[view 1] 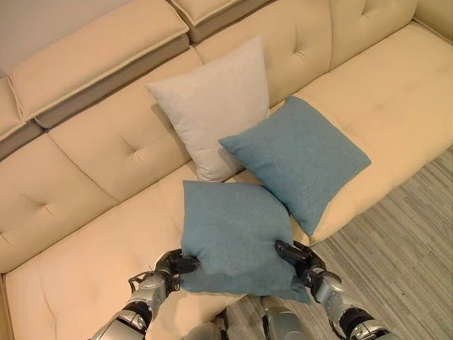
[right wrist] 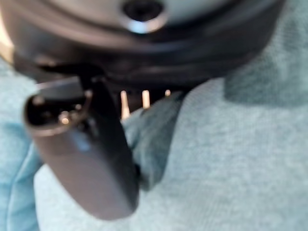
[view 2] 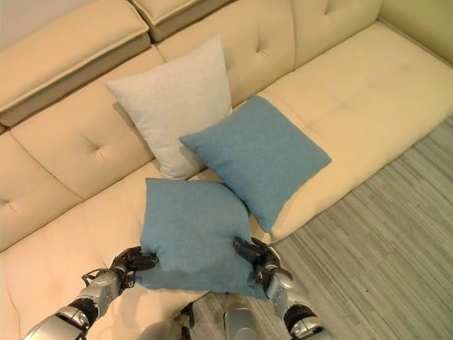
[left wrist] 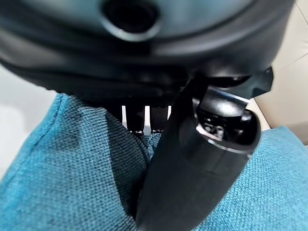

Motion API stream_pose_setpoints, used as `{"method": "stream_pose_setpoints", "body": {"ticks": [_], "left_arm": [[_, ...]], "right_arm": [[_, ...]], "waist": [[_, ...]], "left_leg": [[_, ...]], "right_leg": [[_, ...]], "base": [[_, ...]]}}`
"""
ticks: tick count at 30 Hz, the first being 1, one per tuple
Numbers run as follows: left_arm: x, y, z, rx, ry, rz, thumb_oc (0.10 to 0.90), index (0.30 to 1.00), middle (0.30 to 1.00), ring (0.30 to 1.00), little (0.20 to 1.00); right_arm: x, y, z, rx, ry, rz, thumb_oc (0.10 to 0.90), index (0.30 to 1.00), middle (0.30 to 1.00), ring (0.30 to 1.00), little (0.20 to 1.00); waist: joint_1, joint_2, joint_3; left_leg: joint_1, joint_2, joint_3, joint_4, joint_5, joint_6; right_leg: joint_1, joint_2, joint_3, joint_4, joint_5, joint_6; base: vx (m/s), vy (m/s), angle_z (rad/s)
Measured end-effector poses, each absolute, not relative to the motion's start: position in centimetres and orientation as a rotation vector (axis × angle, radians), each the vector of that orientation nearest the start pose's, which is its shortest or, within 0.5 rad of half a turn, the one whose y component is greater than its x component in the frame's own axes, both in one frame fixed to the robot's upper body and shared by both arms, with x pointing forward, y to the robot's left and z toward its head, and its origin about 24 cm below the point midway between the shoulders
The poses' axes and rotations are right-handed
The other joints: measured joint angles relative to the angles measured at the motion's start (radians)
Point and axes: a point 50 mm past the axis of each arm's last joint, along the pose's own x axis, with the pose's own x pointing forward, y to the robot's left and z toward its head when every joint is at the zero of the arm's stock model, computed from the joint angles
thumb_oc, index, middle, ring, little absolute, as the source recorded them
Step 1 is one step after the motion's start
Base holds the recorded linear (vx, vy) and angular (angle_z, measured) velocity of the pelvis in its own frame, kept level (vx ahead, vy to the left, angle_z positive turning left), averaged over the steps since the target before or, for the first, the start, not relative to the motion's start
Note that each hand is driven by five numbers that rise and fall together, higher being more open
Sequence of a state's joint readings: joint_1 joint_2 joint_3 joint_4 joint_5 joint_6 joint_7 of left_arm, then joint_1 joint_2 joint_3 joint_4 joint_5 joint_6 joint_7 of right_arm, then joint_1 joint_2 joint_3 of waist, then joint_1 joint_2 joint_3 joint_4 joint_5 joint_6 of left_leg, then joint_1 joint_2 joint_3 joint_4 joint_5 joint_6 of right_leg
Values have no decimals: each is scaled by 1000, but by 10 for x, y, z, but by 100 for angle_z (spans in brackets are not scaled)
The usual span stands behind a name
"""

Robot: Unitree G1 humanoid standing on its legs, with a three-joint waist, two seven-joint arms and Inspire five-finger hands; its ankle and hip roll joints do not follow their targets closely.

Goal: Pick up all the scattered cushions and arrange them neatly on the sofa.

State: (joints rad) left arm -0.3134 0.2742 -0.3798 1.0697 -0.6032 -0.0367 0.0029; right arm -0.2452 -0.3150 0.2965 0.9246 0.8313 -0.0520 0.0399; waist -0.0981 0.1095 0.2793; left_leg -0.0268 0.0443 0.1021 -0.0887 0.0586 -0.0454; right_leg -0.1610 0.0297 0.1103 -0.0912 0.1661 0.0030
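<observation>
Both hands, left hand point(view 1: 172, 265) and right hand point(view 1: 297, 256), pinch the square woven blue cushion point(view 1: 236, 237) at the tufted sofa point(view 1: 106, 163) seat's front edge.

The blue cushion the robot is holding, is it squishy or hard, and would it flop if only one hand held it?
Probably squishy: the blue cushion bunches where the left hand and right hand pinch its edges. It looks light and keeps its shape between them. Held by one hand, it would likely droop.

living room: cream sofa point(view 1: 106, 156), cushions point(view 1: 297, 156)
</observation>
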Motion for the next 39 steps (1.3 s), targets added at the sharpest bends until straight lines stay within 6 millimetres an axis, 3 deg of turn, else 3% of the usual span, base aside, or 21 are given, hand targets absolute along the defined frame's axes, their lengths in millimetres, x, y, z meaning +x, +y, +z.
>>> {"method": "stream_pose_setpoints", "body": {"ticks": [4, 9, 13, 14, 16, 17, 21, 22, 23, 24, 25, 26, 27, 28, 30, 31, 33, 34, 35, 37, 39], "left_arm": [[228, 206, -94, -87, 711, 43, 400, 300, 300, 300, 300], [230, 206, -81, -131, 635, 37, 400, 300, 300, 300, 300], [238, 202, -69, -195, 574, 41, 400, 300, 300, 300, 300], [241, 203, -66, -210, 557, 45, 400, 300, 300, 300, 300], [242, 207, -64, -215, 548, 54, 400, 300, 300, 300, 300], [241, 209, -64, -223, 547, 64, 400, 300, 300, 300, 300], [243, 209, -59, -240, 525, 67, 400, 300, 300, 300, 300], [245, 208, -56, -243, 509, 62, 400, 300, 300, 300, 300], [247, 205, -53, -244, 494, 57, 400, 300, 300, 300, 300], [246, 203, -52, -249, 488, 55, 400, 300, 300, 300, 300], [249, 201, -49, -257, 473, 53, 400, 300, 300, 300, 300], [248, 204, -49, -245, 475, 59, 400, 300, 300, 300, 300], [247, 205, -50, -242, 479, 62, 400, 300, 300, 300, 300], [243, 214, -51, -213, 494, 88, 400, 300, 300, 300, 300], [240, 232, -50, -161, 502, 119, 400, 300, 300, 300, 300], [240, 238, -48, -146, 498, 136, 400, 300, 300, 300, 300], [239, 253, -44, -121, 491, 182, 400, 300, 300, 300, 300], [236, 262, -43, -107, 494, 207, 400, 300, 300, 300, 300], [232, 269, -43, -92, 500, 232, 400, 300, 300, 300, 300], [226, 275, -45, -96, 508, 264, 400, 300, 300, 300, 300], [223, 271, -49, -114, 521, 265, 400, 300, 300, 300, 300]], "right_arm": [[234, -218, -72, 236, 590, -67, 400, 300, 300, 300, 300], [238, -216, -59, 154, 540, -40, 400, 300, 300, 300, 300], [243, -219, -50, 105, 508, -35, 400, 300, 300, 300, 300], [249, -216, -44, 100, 487, -34, 400, 300, 300, 300, 300], [254, -211, -35, 81, 451, -9, 400, 300, 300, 300, 300], [256, -208, -29, 71, 424, 9, 400, 300, 300, 300, 300], [261, -208, -17, 57, 374, 29, 400, 300, 300, 300, 300], [262, -209, -13, 51, 362, 34, 400, 300, 300, 300, 300], [264, -211, -9, 39, 346, 36, 400, 300, 300, 300, 300], [265, -213, -6, 31, 339, 36, 400, 300, 300, 300, 300], [267, -214, -4, 32, 329, 33, 400, 300, 300, 300, 300], [266, -209, -8, 52, 337, 32, 400, 300, 300, 300, 300], [265, -207, -9, 56, 342, 35, 400, 300, 300, 300, 300], [263, -196, -14, 73, 355, 55, 400, 300, 300, 300, 300], [259, -177, -21, 112, 377, 88, 400, 300, 300, 300, 300], [259, -168, -23, 139, 378, 100, 400, 300, 300, 300, 300], [260, -154, -24, 183, 378, 121, 400, 300, 300, 300, 300], [261, -143, -23, 193, 376, 149, 400, 300, 300, 300, 300], [263, -136, -21, 194, 369, 175, 400, 300, 300, 300, 300], [268, -128, -16, 178, 355, 215, 400, 300, 300, 300, 300], [274, -127, -10, 172, 332, 227, 400, 300, 300, 300, 300]], "waist": [[-1, 0, 0], [0, 0, -1], [3, -1, 4], [2, -18, 14], [3, -46, 32], [-2, -59, 37], [-14, -53, 33], [-21, -49, 30], [-38, -32, 20], [-37, -18, 10], [-28, -27, -5], [-19, -68, -25], [-18, -85, -35], [3, -118, -54], [36, -147, -71], [36, -147, -72], [77, -143, -73], [92, -138, -73], [97, -140, -78], [130, -148, -87], [134, -145, -88]], "left_leg": [[40, 2, -9, -1, -7, 3], [52, 4, -37, 0, -4, -2], [9, 1, -84, 63, -12, -12], [-8, 11, -41, 121, -24, -16], [-7, 45, -27, 207, -41, -45], [7, 87, -29, 246, -52, -75], [74, 224, -27, 242, -54, -128], [79, 254, -10, 232, -39, -131], [95, 274, -2, 192, -23, -110], [107, 276, 0, 173, -31, -108], [111, 243, -9, 134, -82, -162], [97, 173, -27, 129, -89, -150], [90, 148, -30, 131, -87, -135], [86, 92, -35, 136, -94, -116], [66, 56, -60, 172, -112, -86], [44, 46, -75, 195, -116, -77], [38, 67, -100, 201, -117, -67], [40, 92, -107, 200, -119, -66], [43, 101, -113, 189, -112, -74], [57, 107, -104, 165, -106, -84], [50, 117, -112, 152, -91, -93]], "right_leg": [[45, 0, -11, 0, -7, -4], [66, -1, -31, 1, -8, -7], [81, -20, -107, 11, -17, -24], [87, -42, -138, 22, -19, -46], [110, -77, -168, 22, -16, -42], [119, -98, -190, 35, -32, -38], [119, -147, -259, 112, -72, 13], [112, -159, -278, 140, -87, 32], [106, -174, -308, 168, -97, 68], [91, -174, -307, 185, -99, 86], [75, -228, -310, 204, -87, 118], [60, -292, -300, 212, -67, 143], [56, -321, -295, 212, -63, 153], [59, -373, -291, 207, -42, 137], [80, -407, -294, 196, 0, 126], [82, -405, -282, 208, 33, 114], [41, -368, -213, 297, 20, 126], [23, -327, -216, 352, -54, 144], [22, -295, -257, 375, -110, 131], [39, -262, -315, 347, -140, 122], [60, -239, -289, 298, -161, 136]], "base": [[72, -75, 5], [-45, -65, 15], [-106, 5, 59], [-76, 125, 61], [-81, 187, 58], [-57, 217, 62], [-85, 320, 66], [-96, 386, 97], [-74, 402, 75], [-133, 574, 66], [-114, 442, 47], [-119, 400, 46], [-69, 196, 42], [-95, 301, 24], [-81, 356, 47], [-44, 402, 71], [-25, 406, 42], [7, 323, 17], [28, 113, -1], [50, 123, -11], [73, 92, 4]]}}
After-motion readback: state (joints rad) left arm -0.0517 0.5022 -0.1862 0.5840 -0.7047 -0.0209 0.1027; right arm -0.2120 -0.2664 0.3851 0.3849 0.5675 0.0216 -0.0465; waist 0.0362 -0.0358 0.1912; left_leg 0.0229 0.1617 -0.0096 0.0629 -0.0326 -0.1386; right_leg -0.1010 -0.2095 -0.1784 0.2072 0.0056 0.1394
